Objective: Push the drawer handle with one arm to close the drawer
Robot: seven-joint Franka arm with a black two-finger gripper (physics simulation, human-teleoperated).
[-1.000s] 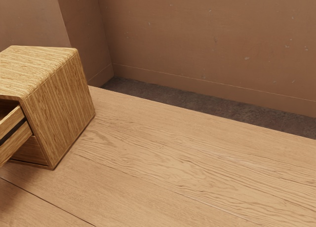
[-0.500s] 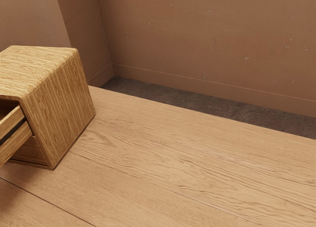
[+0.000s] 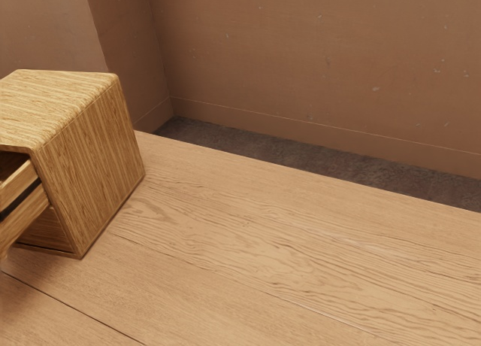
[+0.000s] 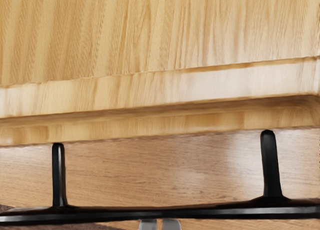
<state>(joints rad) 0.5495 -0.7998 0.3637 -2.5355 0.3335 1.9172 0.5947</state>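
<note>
Jutting drawer, black handle

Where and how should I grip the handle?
Best at mid-bar, I'd say, coming from the side away from the drawer and closing across it: the handle is a long, thin bar on two posts, with a gap behind its middle.

Wooden cabinet up top, black bar handle across the lower frame. The gripper is closed, bottom centre.
</note>
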